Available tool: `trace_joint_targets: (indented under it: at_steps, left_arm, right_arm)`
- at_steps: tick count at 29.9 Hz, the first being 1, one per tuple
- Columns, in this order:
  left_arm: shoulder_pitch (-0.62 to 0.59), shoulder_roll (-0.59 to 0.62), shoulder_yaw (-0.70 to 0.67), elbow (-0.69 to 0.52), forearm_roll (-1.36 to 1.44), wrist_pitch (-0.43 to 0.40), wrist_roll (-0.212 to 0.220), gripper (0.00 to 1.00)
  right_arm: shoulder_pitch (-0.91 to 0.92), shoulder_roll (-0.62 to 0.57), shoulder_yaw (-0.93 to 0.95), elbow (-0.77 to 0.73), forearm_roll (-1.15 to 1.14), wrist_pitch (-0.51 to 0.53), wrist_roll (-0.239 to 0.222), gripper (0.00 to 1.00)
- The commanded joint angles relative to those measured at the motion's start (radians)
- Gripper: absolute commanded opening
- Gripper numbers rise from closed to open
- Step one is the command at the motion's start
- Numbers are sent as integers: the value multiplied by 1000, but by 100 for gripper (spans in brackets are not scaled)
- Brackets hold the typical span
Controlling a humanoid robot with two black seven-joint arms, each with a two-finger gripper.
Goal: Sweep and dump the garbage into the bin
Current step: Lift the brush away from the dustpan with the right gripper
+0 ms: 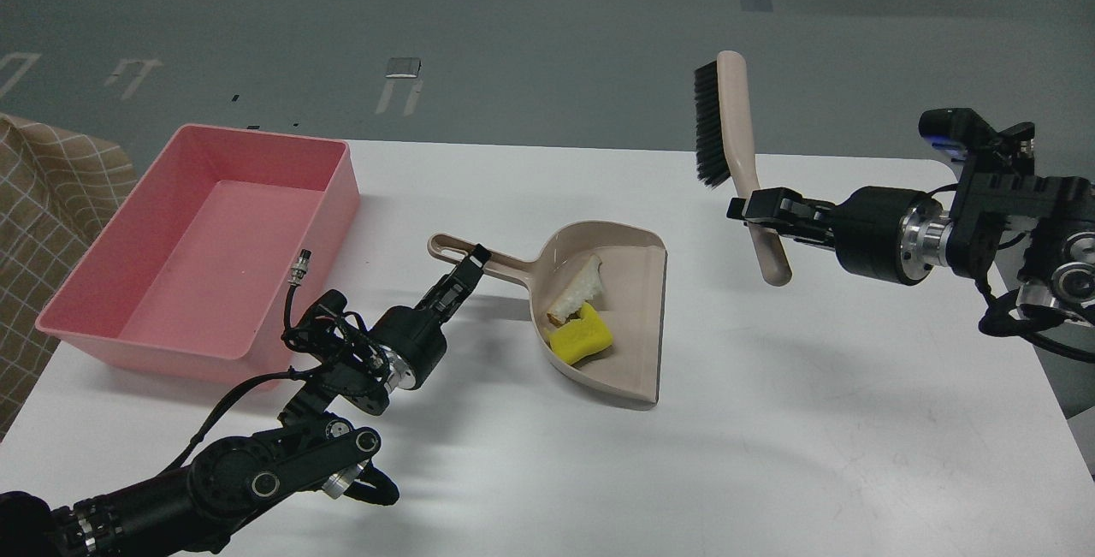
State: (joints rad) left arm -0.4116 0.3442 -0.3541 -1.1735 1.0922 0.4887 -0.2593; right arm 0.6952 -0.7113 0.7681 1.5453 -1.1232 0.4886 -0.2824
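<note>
The yellow sponge [583, 337] and the white bread wedge [579, 287] lie together inside the beige dustpan [631, 326], which rests on the white table. My left gripper [472, 261] is shut on the dustpan's long handle [479, 256]. My right gripper [753, 208] is shut on the beige hand brush [741, 139] and holds it upright in the air, up and to the right of the dustpan, bristles facing left. The pink bin [128, 262] stands empty at the table's left.
The white table [821, 420] ends at a rounded corner at the back right. A checked brown cloth [43, 189] lies left of the bin. Grey floor lies beyond the table's far edge.
</note>
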Motion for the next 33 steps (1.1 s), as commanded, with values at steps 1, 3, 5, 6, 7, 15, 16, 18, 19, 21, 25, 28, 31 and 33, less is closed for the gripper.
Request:
trace_joint_targets:
  at_steps: [1,3,5,6,7,15,16,18,19,21,25,28,31,33]
  left_arm:
    - [-3,1,0,0,0,0,-1,15]
    - [-3,1,0,0,-2,0,-5,15]
    - [-1,1,0,0,-2,0,-6,15]
    - [-1,1,0,-2,-2,0,-6,15]
    - [-1,1,0,-2,-2,0,-6,15]
    - [-4,3,0,-6,-2,0,-6,16]
    - [-4,3,0,-6,-2,0,-6,16]
    - [-4,3,0,-6,-2,0,-6,16]
    - [-4,3,-2,-6,-2,0,-6,16]
    - [-6,3,-2,-6,-2,0,-6,16]
    - [-7,6,-2,-6,-2,0,-6,16]
    - [-12,7,-2,-6,-3,0,-6,16]
    - [-15,7,-3,-6,-14,0,-5,15]
    - [-18,6,-5,-8,-15,0,-5,15]
  right_arm:
    - [-5,-14,10,-4,0,0,0,0]
    - [-8,-25,10,-16,-1,0,0,0]
    - [-10,-42,10,-19,0,0,2,0]
    - [-10,-48,10,-19,2,0,2,0]
    - [-11,-53,10,-22,2,0,2,0]
    - [-16,-89,16,-79,3,0,37,0]
    - [-16,-97,16,-83,8,0,43,0]
    - [-16,-103,19,-97,17,0,45,0]
    - [-16,-103,19,-108,22,0,45,0]
    - [-17,-106,19,-117,22,0,45,0]
    - [-29,-125,16,-136,23,0,48,0]
    - [-43,-123,16,-154,23,0,46,0]
    - [-48,-123,16,-156,23,0,46,0]
    - [-54,-123,16,-156,23,0,46,0]
